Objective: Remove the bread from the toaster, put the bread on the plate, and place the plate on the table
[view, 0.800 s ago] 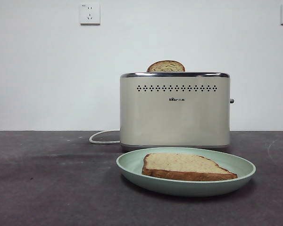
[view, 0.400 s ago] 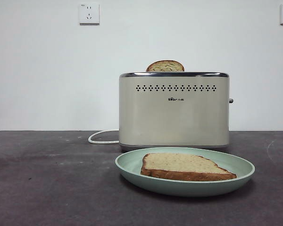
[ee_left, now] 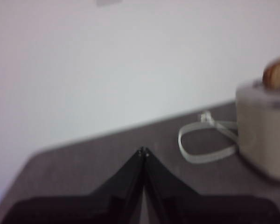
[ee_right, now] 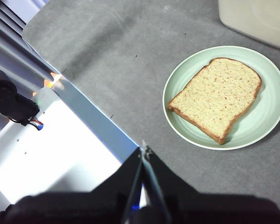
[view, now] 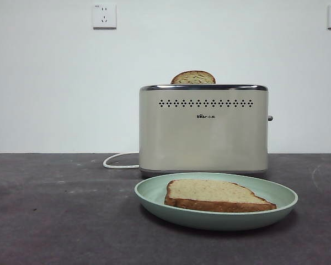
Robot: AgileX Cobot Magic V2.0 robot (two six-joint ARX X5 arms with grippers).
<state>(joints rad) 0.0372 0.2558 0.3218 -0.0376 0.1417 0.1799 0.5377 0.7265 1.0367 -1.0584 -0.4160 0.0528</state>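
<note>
Looking down my right wrist camera, I see the right gripper (ee_right: 143, 150) with its jaws pressed together on nothing, hanging high over the table's (ee_right: 130, 70) edge, well apart from the plate (ee_right: 270, 122). My left gripper (ee_left: 143, 151) is likewise pinched together and empty, held above the table (ee_left: 98, 158) some way from the toaster (ee_left: 263, 135), with the white cord (ee_left: 203, 144) looping between them; that view is blurred. From the front camera neither arm shows. The bread (view: 218, 196) lies flat in the plate (view: 154, 190), which rests on the table (view: 55, 221) just in front of the toaster (view: 204, 138). A narrower slice (view: 193, 77) stands upright in the toaster's slot, its domed top poking above the chrome rim.
</note>
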